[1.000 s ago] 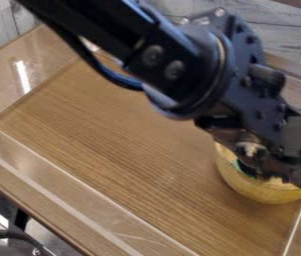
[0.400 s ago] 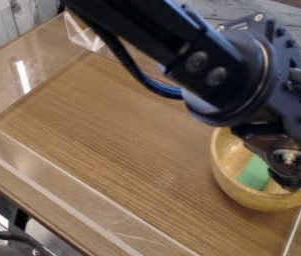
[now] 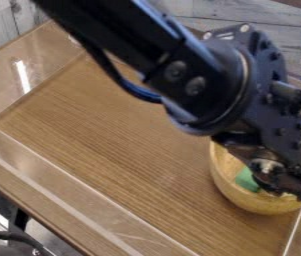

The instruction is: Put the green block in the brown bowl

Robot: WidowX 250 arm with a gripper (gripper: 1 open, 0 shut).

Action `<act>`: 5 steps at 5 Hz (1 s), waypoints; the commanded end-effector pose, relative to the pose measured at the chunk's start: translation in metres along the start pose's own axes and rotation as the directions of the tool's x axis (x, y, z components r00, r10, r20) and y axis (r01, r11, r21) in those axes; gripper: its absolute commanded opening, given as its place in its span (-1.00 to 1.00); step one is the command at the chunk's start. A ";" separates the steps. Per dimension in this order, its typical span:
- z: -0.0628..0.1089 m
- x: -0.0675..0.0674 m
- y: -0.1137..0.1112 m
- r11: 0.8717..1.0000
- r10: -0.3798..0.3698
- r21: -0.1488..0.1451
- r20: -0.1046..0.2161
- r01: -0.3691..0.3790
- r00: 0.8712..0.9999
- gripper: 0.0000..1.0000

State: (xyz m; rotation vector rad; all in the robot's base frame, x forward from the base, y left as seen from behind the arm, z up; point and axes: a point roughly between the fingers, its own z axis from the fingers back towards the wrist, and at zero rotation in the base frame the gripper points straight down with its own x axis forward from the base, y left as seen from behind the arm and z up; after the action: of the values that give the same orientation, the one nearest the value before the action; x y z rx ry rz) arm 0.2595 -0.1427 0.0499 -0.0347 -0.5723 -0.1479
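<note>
Hand (image 3: pixel 276 178) low over the brown bowl (image 3: pixel 236 190), fingers pressed together, dark and partly blurred against the bowl's inside. Sliver of green block (image 3: pixel 248 181) visible just left of the fingertips, inside the bowl, near the front-left wall of the hollow. Can't tell whether pinched between the fingers or just lying beside them; contact point hidden by the hand.

Block: solid bright green, matte, only a small patch showing, shape not readable from here.

Bowl: round, light tan wood, thick rim, yellowish inner wall, sitting near the right front corner of the surface (image 3: pixel 99 140). Top and right side of the rim covered by the hand and wrist; left wall and front rim visible.

Arm (image 3: pixel 153 55): black, bulky, glossy housings with round joint caps, blue cable looped along its underside. Comes in from the upper left, runs diagonally down to the lower right, wrist bent steeply downward into the bowl. Fills most of the upper right of the view.

Surface: wood-grain board, medium brown, fine straight grain running diagonally, bordered by clear plastic walls (image 3: pixel 33 160) on the left and front edges, with glare streaks on the panels.
</note>
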 end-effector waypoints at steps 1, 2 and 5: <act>-0.001 0.015 0.009 1.000 0.005 -0.023 0.044 -0.004 0.999 -1.00; -0.010 0.017 0.018 0.999 -0.008 -0.033 0.045 0.009 0.999 -1.00; 0.005 0.041 0.008 0.988 -0.115 -0.102 0.052 0.120 0.992 -1.00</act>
State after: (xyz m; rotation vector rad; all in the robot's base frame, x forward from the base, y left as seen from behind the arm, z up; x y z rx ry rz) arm 0.2828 -0.1382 0.0586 -0.0920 -0.5564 -0.2978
